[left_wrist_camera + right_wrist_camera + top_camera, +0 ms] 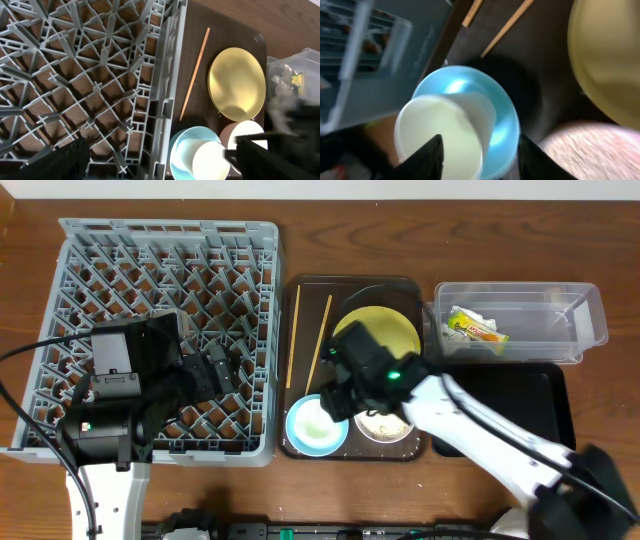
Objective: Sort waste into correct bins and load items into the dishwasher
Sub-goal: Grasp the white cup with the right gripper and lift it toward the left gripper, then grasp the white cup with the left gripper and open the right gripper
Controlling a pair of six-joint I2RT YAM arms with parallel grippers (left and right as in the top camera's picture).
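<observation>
The grey dish rack [100,260] fills the left; my left gripper [222,370] hangs open and empty over its right edge [160,165]. On the brown serving tray [300,290] lie two chopsticks [320,338], a yellow plate [385,330], a light blue bowl [300,435] with a white cup [210,160] lying in it, and a white bowl [385,427] of rice-like grains, partly hidden by my right arm. My right gripper [338,395] is closing, its fingers either side of the white cup [440,135] in the blue bowl [502,115].
A clear tub [575,300] at the back right holds a green-and-yellow wrapper [472,327] and white paper scraps [492,314]. A black tray [520,395] lies in front of it. My right arm crosses the black tray's left part.
</observation>
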